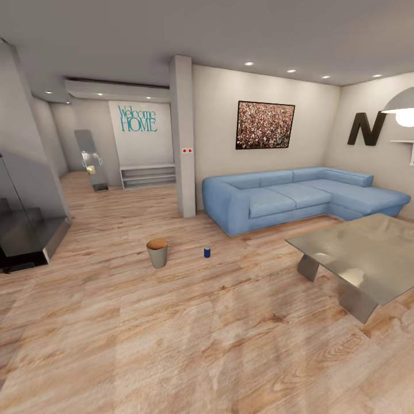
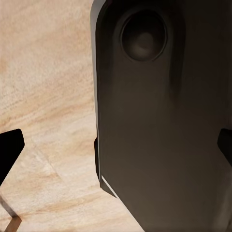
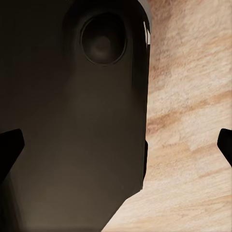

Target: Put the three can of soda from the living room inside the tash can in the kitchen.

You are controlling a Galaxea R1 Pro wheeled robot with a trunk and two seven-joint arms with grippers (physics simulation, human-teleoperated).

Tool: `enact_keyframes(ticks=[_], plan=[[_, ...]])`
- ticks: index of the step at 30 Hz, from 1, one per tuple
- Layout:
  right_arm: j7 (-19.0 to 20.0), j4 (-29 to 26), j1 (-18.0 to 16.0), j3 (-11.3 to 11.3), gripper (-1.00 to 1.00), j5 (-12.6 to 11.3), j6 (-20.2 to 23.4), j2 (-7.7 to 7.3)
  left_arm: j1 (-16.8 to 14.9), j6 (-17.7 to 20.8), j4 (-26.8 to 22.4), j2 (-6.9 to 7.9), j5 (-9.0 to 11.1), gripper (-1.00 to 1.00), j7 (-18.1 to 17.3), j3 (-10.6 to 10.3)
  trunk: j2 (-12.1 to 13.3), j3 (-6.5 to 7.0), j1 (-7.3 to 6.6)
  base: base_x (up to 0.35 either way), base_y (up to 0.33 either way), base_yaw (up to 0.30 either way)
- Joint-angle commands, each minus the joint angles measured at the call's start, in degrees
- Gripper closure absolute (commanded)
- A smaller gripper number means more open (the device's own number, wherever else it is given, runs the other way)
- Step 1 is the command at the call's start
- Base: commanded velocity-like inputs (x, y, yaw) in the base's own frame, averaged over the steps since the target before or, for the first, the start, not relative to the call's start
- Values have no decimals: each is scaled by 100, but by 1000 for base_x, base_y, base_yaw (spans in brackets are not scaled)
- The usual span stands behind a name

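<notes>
Head view: the living room has a pale wood plank floor (image 1: 190, 333) throughout. The tash can (image 1: 157, 253), grey outside with a tan-brown rim, stands upright on the bare floor, out in the open in front of the white pillar (image 1: 184, 135). One dark blue can of soda (image 1: 207, 252) stands upright on the floor near the bin, on its sofa side, apart from it and not touching. The other two cans cannot be located in any view.

The light blue corner sofa (image 1: 299, 195) runs along the far wall and turns at the corner under the large black N (image 1: 365, 129). A framed picture (image 1: 265, 125) hangs above the sofa. The grey low worktop (image 1: 359, 256) stands in front of the sofa at the right of the view (its top is reflective). Past the pillar, a hallway wall carries teal "Welcome HOME" lettering (image 1: 137, 118) above a low white shelf (image 1: 148, 175).

Left wrist view: the left hand (image 2: 116, 150) has its dark fingertips (image 2: 10, 147) at opposite edges of the frame, spread wide with nothing between them; a dark body part of the robot lies beyond, over plank floor.

Right wrist view: the right hand (image 3: 116, 145) likewise has its fingertips (image 3: 9, 145) wide apart and empty.
</notes>
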Motion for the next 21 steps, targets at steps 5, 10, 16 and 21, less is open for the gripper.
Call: enact_keyframes(ticks=[5,10,16,21], plan=[[0,0,0,0,-100,0,-1,0,-1,0,0,0,0,-100,0,0,0,0,0,0,0,0],[0,0,0,-1,-100,2,-2,0,0,0,0,0,0,-100,0,0,0,0,0,0,0,0],[0,0,0,-1,-100,1,-2,0,-1,0,0,0,0,-100,0,0,0,0,0,0,0,0],[0,0,0,0,-100,3,-1,0,0,0,0,0,0,-100,0,0,0,0,0,0,0,0]])
